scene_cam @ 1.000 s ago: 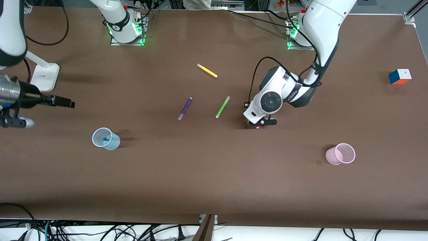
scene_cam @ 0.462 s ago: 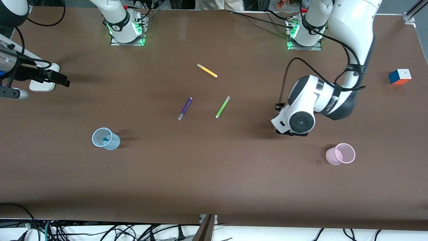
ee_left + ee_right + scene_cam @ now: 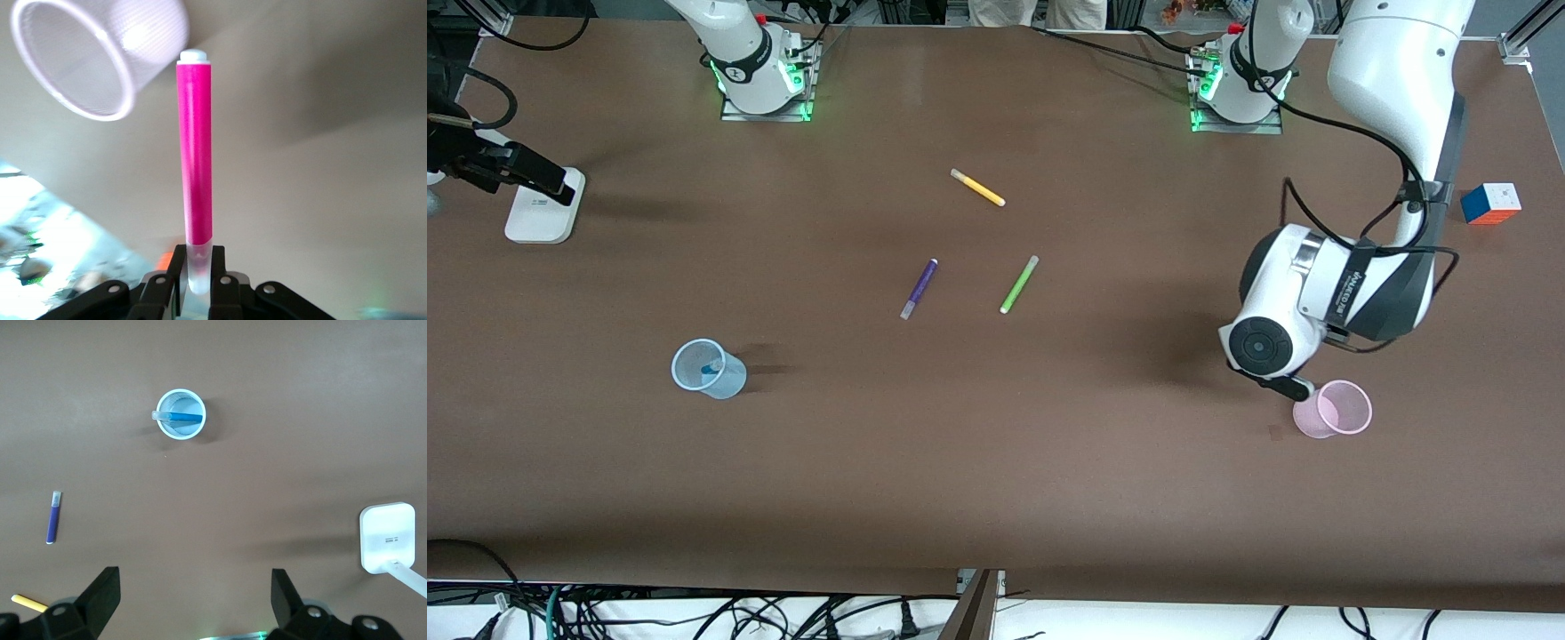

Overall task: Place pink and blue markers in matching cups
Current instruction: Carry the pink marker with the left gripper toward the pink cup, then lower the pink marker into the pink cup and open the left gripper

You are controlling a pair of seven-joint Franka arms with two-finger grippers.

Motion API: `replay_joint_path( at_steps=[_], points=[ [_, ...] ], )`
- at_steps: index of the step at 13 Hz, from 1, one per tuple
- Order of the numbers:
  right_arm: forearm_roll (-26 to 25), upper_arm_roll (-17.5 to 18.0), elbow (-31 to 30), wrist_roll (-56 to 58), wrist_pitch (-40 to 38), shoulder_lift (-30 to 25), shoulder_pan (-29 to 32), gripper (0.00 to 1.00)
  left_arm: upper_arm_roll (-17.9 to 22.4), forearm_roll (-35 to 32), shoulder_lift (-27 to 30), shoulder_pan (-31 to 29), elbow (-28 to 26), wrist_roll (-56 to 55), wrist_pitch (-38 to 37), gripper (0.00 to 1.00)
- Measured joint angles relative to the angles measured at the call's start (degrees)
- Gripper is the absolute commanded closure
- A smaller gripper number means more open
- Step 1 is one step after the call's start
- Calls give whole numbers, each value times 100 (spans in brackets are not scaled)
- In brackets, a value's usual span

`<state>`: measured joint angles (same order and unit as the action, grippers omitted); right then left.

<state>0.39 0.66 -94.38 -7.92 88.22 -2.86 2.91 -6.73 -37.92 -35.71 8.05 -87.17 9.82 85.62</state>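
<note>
Pink marker (image 3: 195, 160) is being gripped at its pale cap end by the left gripper (image 3: 195, 267), fingers clamped on it, barrel pointing out from the jaws with its tip just beside the pink cup's (image 3: 1343, 411) rim, not yet over the mouth. For a clean drop, the tip is best being centred over the opening and kept near upright before release; the light cup is likely being tipped by any rim contact. Blue marker (image 3: 181, 417) is already lying in the blue cup (image 3: 704, 368), toward the right arm's end of the counter (image 3: 996, 462). Right gripper (image 3: 193, 600) is being held wide open, empty, waiting above that end.
</note>
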Motion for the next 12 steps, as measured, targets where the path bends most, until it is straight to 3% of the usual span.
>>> replay_joint_path(
  at_steps=[4, 10, 11, 12],
  points=[
    [0, -14, 29, 0, -38, 79, -2, 0, 0, -1718, -296, 51, 128, 1136, -341, 100],
    [0, -24, 143, 0, -38, 183, 16, 0, 15, -2342, -885, 68, 716, 1541, -346, 100],
    [0, -24, 145, 0, -37, 187, 16, 0, 18, -2396, -997, 72, 771, 1542, -346, 80],
    [0, -22, 146, 0, -37, 189, 16, 0, 25, -2403, -1079, 80, 806, 1542, -346, 34]
  ],
)
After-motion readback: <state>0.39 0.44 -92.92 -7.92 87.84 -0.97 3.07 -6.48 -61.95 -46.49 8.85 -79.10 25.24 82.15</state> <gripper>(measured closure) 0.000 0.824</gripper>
